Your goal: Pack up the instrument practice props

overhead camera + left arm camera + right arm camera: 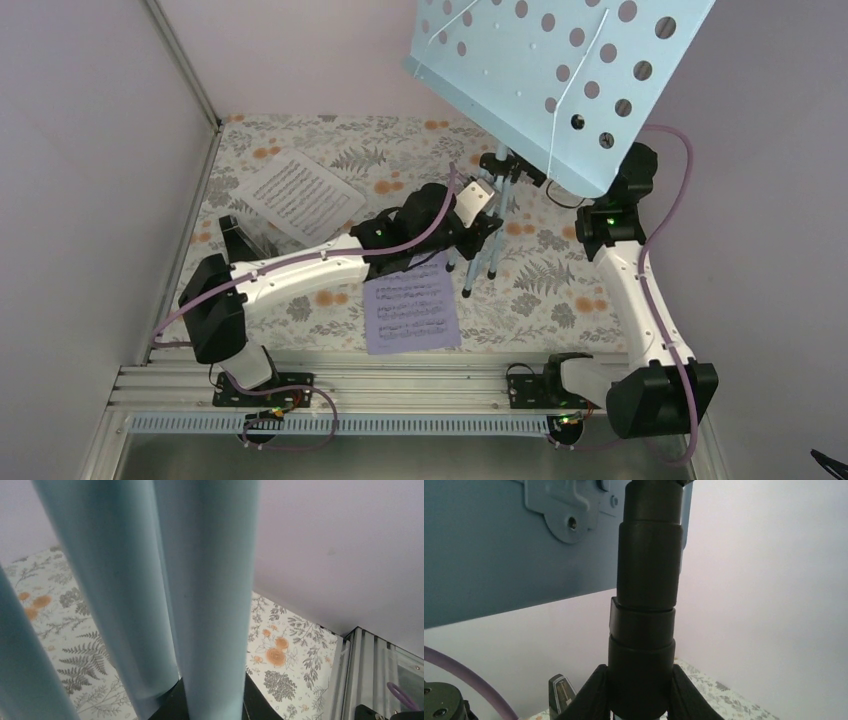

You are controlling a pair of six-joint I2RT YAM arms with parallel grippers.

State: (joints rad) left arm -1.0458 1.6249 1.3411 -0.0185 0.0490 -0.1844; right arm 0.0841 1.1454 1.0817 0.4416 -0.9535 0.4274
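We find the left gripper (pixel 215 706) clenched on one tube leg of the light blue tripod music stand with hole-dotted tray (pixel 560 80), with a black finger pressing on each side. The right gripper (pixel 639 692) grasps the stand's black column collar (pixel 649 580) just beneath the tray. The lavender sheet of printed music (pixel 410 312) lies flat on the floral tabletop (pixel 560 300), near the stand's feet and apart from both grippers.

place: robot lab cell | cues: aluminium rail (pixel 400 385), plain walls (pixel 90 150), floral tablecloth (pixel 560 290)
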